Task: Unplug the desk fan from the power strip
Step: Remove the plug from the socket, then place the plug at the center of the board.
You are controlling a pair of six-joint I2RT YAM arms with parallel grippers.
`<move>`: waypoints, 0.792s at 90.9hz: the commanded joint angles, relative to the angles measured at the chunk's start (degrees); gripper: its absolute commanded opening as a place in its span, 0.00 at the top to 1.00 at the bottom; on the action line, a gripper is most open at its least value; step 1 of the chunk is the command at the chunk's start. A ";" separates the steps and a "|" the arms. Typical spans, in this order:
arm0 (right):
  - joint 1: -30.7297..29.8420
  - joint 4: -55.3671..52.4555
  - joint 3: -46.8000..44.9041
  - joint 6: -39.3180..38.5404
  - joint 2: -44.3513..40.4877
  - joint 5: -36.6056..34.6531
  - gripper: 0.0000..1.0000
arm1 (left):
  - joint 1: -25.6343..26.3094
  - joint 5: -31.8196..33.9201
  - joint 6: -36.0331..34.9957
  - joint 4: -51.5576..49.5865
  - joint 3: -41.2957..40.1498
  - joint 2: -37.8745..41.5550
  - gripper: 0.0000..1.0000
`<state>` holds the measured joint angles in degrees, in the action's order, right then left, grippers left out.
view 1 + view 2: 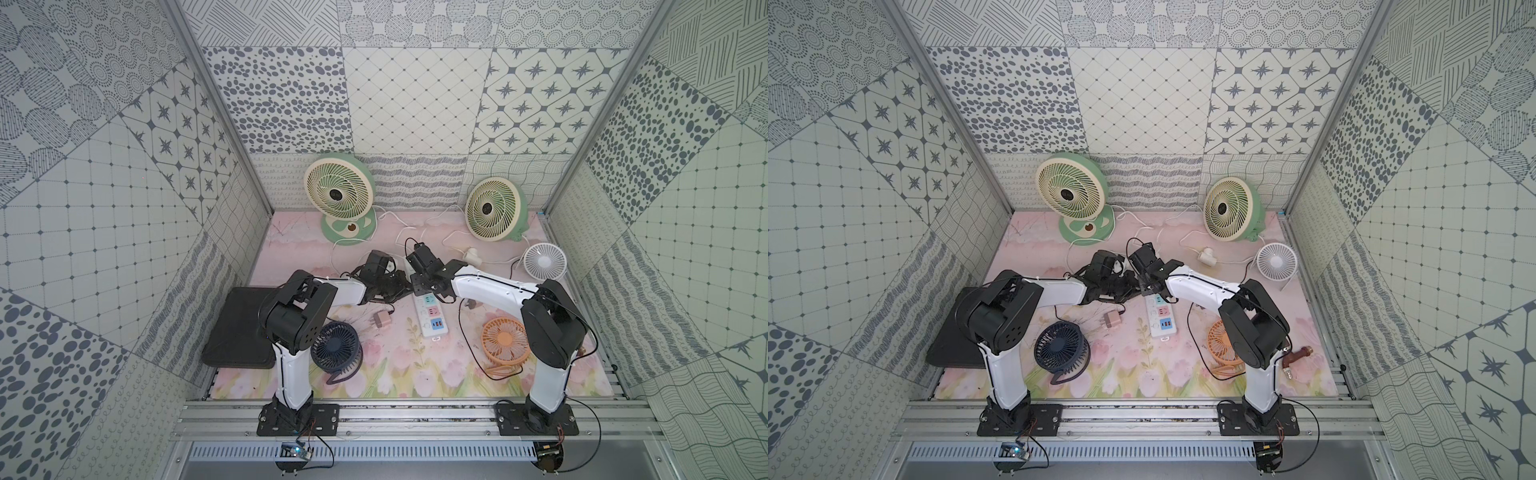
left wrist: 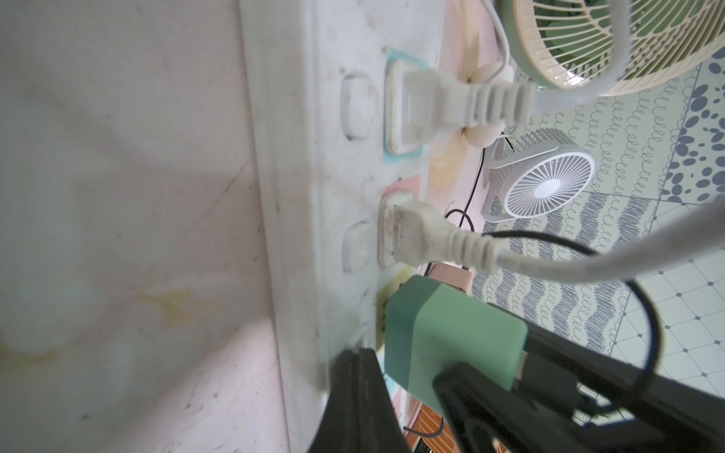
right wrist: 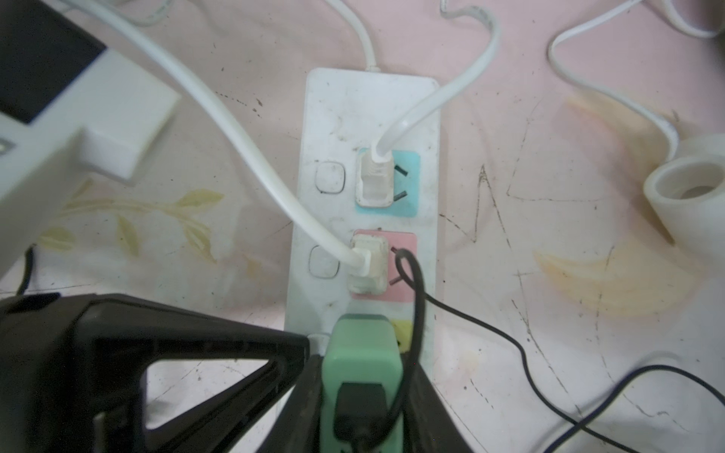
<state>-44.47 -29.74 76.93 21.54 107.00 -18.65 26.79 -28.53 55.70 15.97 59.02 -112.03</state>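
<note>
Clamps right gripper [image 3: 363, 380] on green adapter [image 3: 363, 349], pins power strip [image 3: 333, 117] with closed, empty left gripper [image 2: 353, 372]; next needs a straight pull.

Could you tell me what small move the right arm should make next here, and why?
Probably lift the right gripper straight away from the power strip: its jaws are shut on the green adapter, which sits in the yellow socket, while the shut left gripper rests on the strip.

2 white arms [image 1: 293, 374] with black joints [image 1: 291, 320] and thin black cables [image 1: 467, 332].
</note>
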 commanded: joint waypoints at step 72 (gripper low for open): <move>16.08 6.33 -10.82 2.83 -15.58 13.86 0.93 | -0.49 2.86 -1.91 -5.92 -0.76 2.83 1.00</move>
<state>-31.86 -26.52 67.81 22.90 93.49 -8.14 26.57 -27.20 55.64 13.54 58.87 -110.61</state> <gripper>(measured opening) 0.312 0.062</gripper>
